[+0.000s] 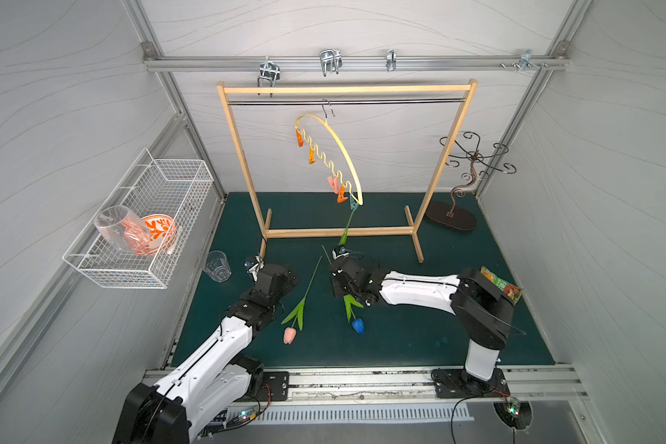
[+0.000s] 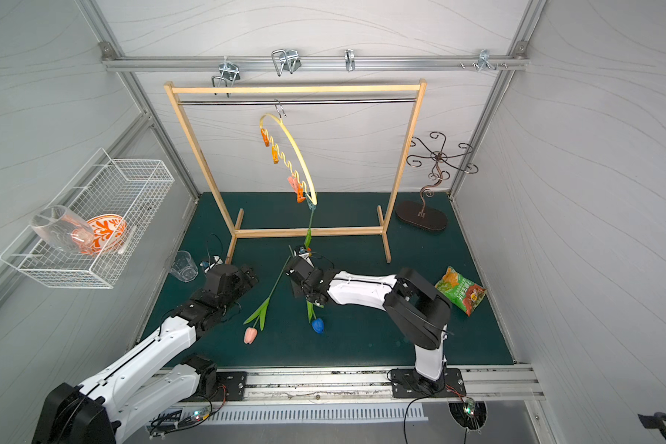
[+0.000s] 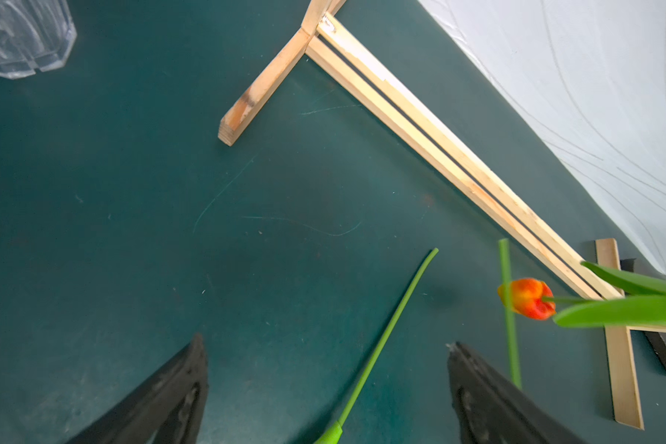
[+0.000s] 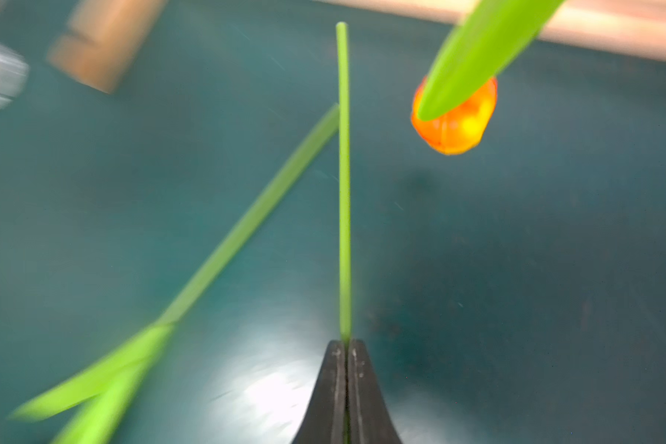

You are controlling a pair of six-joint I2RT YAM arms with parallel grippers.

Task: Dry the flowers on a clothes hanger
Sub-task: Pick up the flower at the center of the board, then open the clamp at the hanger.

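Note:
The pale yellow clothes hanger (image 1: 343,153) hangs tilted from the rack's metal rail. An orange tulip (image 3: 527,303) hangs head down from its lowest, teal clothespin (image 1: 353,205). My right gripper (image 4: 347,342) is shut on the thin stem (image 4: 343,192) of the blue tulip (image 1: 358,325), whose head shows behind the wrist, low over the mat. The pink tulip (image 1: 289,335) lies on the mat between the arms. My left gripper (image 3: 325,342) stands open above the pink tulip's stem (image 3: 385,334), not touching it.
The wooden rack (image 1: 343,231) stands across the back of the green mat. A clear glass (image 1: 217,266) sits left of my left gripper. A wire basket (image 1: 139,215) hangs on the left wall. A curly metal stand (image 1: 473,157) and a snack bag (image 1: 502,286) sit at the right.

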